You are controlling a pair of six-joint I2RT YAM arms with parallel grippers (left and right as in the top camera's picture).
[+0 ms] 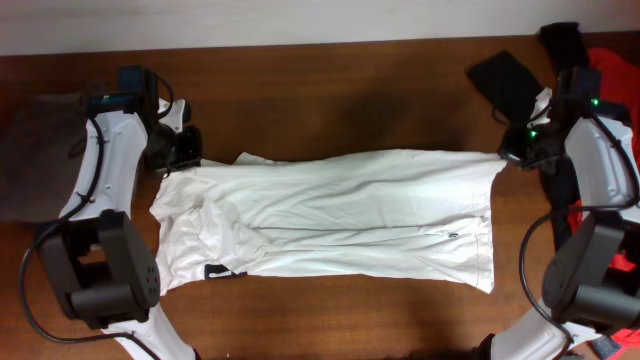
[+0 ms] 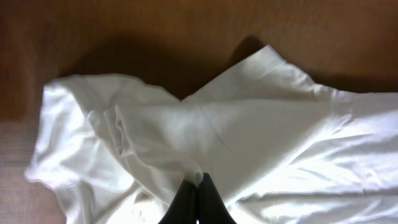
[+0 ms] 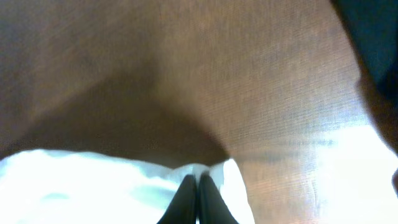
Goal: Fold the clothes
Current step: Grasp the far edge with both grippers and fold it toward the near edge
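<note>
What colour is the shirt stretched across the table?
The shirt is white, with a small black print; clearest overhead.

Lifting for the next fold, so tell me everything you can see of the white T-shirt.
The white T-shirt is thin, soft-looking cloth, wrinkled, held up off the wooden table by its far edge as a long band running side to side, apparently folded over lengthwise. A bit of black print shows at its near left edge. The left gripper is shut on its far left corner, where the cloth bunches, and the right gripper is shut on its far right corner.
</note>
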